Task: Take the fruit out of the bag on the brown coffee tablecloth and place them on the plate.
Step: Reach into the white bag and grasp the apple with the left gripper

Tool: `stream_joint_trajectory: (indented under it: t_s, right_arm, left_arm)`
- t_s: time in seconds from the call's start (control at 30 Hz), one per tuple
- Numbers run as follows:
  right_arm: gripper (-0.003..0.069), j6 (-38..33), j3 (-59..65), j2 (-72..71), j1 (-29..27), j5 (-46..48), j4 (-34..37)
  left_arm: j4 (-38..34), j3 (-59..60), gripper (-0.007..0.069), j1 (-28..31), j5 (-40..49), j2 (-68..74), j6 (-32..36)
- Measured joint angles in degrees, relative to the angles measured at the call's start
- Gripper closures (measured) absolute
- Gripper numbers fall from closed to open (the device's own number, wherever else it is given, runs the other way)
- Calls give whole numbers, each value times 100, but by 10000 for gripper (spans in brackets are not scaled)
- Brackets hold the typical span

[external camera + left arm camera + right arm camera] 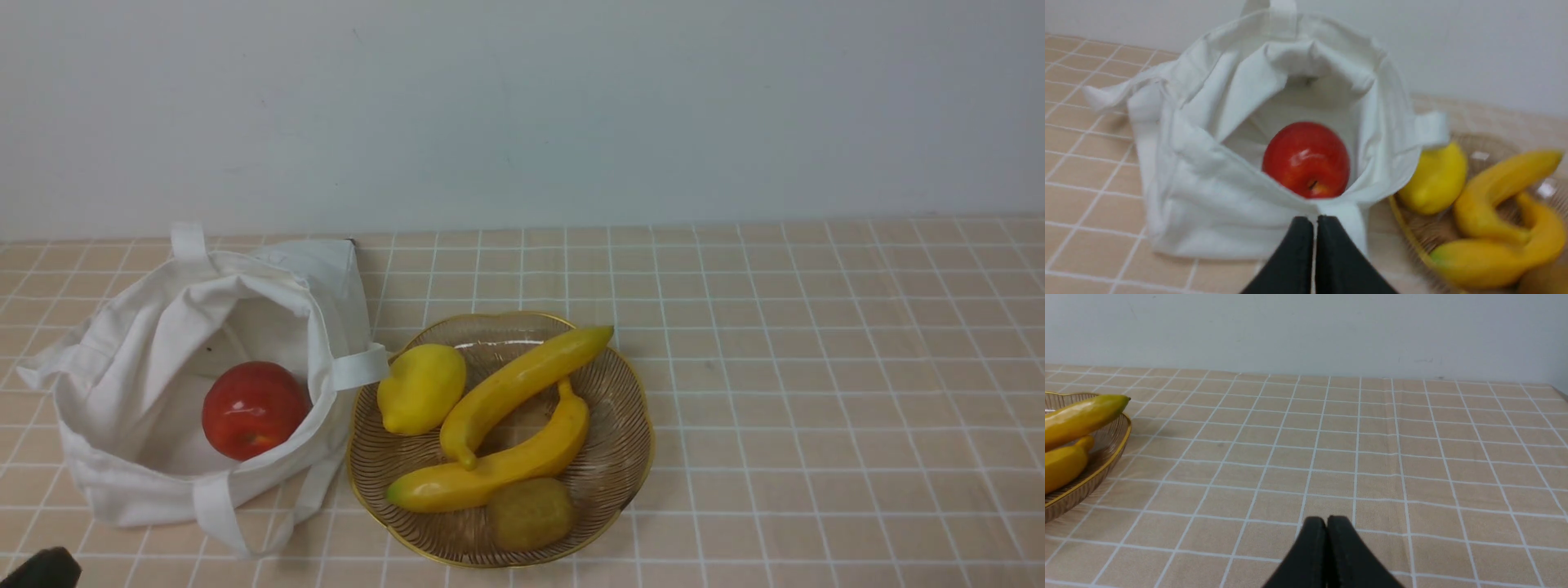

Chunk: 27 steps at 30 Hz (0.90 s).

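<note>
The red apple (255, 410) lies inside the open white bag (122, 359) at the left of the tan checked tablecloth (816, 367). The amber plate (624, 392) with a gold rim stands just right of the bag. In the left wrist view the apple (1306, 159) sits in the bag (1208, 134), and my left gripper (1314, 222) is shut and empty, just short of the bag's near rim. A dark bit of it shows at the front view's lower left corner (41, 569). My right gripper (1327, 522) is shut and empty above bare cloth (1412, 457), right of the plate (1106, 457).
On the plate lie a yellow lemon (420, 388), two yellow bananas (514, 392) and a brownish kiwi-like fruit (531, 513). A white strap handle (359, 367) of the bag reaches the plate's rim. A pale wall stands behind the table.
</note>
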Motion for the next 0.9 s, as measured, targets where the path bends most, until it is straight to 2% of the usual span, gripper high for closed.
stream_joint_trajectory:
  t_s: [0.07,0.1,0.2,0.27,0.33,0.37,0.47,0.57,0.67,0.77,0.87,0.9]
  right_arm:
    - [673,0,0,0,0,0,0]
    - [673,0,0,0,0,0,0]
    - [673,0,0,0,0,0,0]
    - [673,0,0,0,0,0,0]
    - [673,0,0,0,0,0,0]
    - [673,0,0,0,0,0,0]
    - [673,0,0,0,0,0,0]
    - [673,0,0,0,0,0,0]
    - [673,0,0,0,0,0,0]
    - [673,0,0,0,0,0,0]
    - [673,0,0,0,0,0,0]
    - [673,0,0,0,0,0,0]
  left_arm:
    - [-682,0,632,0,-417,0,-176]
    - [-682,0,632,0,-460,0,-190]
    - [-1895,0,632,0,-1070,0,-287]
    - [-2236,0,632,0,-1269,0,-281]
    - [-2751,0,632,0,-1756,0,-283]
    - [-3108,0,632,0,-2326,0,-332]
    - [-3368,-161,632,0,-3088,0,-370]
    - [-3007,-686,632,0,-3197,0,-160]
    - [-2295,-1352,632,0,-2637,110,267]
    - [-1425,-2201,632,0,-1289,776,895]
    - [-919,-2812,632,0,116,1720,1252]
    - [-892,-2851,632,0,116,1795,1269]
